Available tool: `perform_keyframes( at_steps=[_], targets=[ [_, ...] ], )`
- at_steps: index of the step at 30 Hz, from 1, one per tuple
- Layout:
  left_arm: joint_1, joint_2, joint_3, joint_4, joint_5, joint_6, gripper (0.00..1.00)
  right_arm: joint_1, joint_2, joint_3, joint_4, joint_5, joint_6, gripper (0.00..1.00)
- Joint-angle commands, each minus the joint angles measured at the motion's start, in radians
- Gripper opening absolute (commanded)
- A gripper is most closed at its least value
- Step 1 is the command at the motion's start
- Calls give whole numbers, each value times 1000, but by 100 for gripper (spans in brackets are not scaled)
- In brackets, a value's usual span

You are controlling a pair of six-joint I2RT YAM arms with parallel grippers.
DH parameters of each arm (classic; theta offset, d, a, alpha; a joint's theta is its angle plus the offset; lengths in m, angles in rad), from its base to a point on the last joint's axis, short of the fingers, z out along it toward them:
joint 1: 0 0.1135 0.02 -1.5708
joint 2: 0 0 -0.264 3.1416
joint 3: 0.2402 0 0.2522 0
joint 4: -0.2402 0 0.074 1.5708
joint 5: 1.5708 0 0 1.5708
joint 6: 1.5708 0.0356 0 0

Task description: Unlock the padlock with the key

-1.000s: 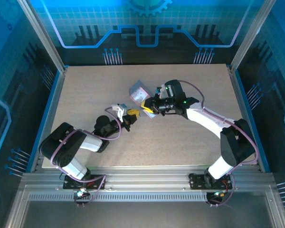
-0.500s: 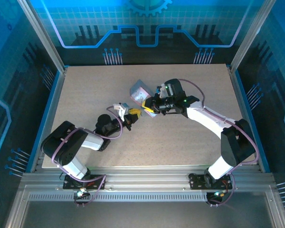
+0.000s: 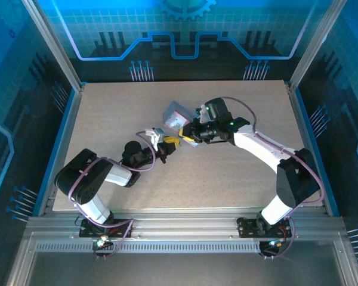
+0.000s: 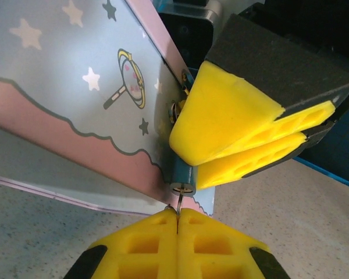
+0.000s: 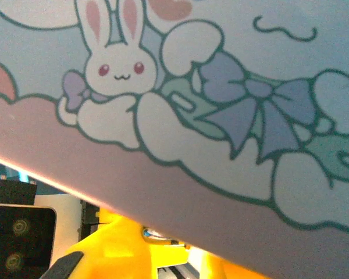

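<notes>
The padlock (image 4: 182, 173) is a tiny dark bluish body hanging at the edge of the cartoon-printed tin (image 4: 75, 87). My right gripper (image 3: 184, 139) is shut on it, its yellow fingers (image 4: 238, 133) clamped over the body. The keyhole end faces down toward my left gripper (image 4: 178, 224). That gripper is shut on the key (image 4: 178, 207), a thin dark blade whose tip is at the keyhole. In the top view my left gripper (image 3: 169, 143) meets the right one just below the tin (image 3: 175, 114). In the right wrist view the tin (image 5: 221, 116) looms close, with a glint of silvery metal (image 5: 157, 235) by my yellow fingers (image 5: 104, 253).
Both arms reach to the middle of the speckled table (image 3: 227, 173). The tin hangs tilted in the air behind the grippers. Blue walls and metal posts (image 3: 53, 47) enclose the table on all sides.
My left arm has edged a little to the right, bringing its gripper closer to the right gripper and the padlock. The right arm and the tin have hardly moved.
</notes>
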Motion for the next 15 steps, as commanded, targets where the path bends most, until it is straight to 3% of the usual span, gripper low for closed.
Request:
perform_keyframes(
  at_steps=[1, 8, 15],
  targets=[
    [-2, 33, 55, 41, 49, -38, 0, 29, 21, 21, -18, -47, -68, 0],
    [-29, 102, 18, 41, 5, -35, 0, 30, 59, -28, 5, 3, -81, 0],
    [-88, 163, -45, 41, -113, -125, 0, 35, 119, -106, 107, 52, -83, 4]
  ],
)
